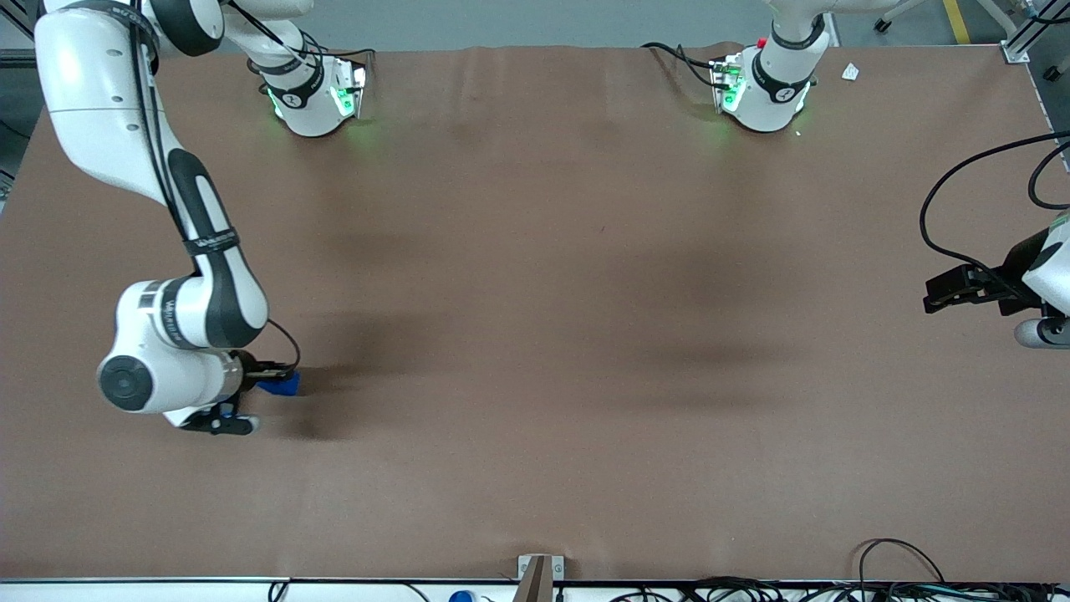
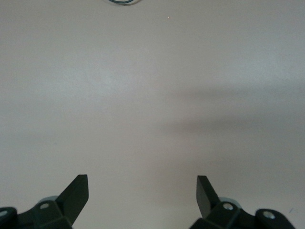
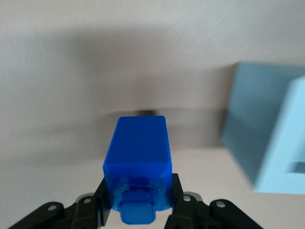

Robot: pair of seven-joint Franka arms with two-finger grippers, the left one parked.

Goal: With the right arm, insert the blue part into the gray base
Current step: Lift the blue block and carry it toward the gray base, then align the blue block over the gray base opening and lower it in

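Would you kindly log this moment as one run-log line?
stage: carrying | gripper: shut on blue part, at working arm's end | gray base: beside part | insertion: not yet done

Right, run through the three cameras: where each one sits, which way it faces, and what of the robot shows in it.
Front view: high at the table's edge, facing both arm bases across the brown table; shows the right arm, its claw low over the table, shut on the blue part.
Left wrist view: on the parked arm, facing bare table; only that arm's open fingertips show.
Right wrist view: on the working wrist, looking along the claw at the blue part, the gray base beside it.
Shared: front and right wrist views both show the gripped blue part.
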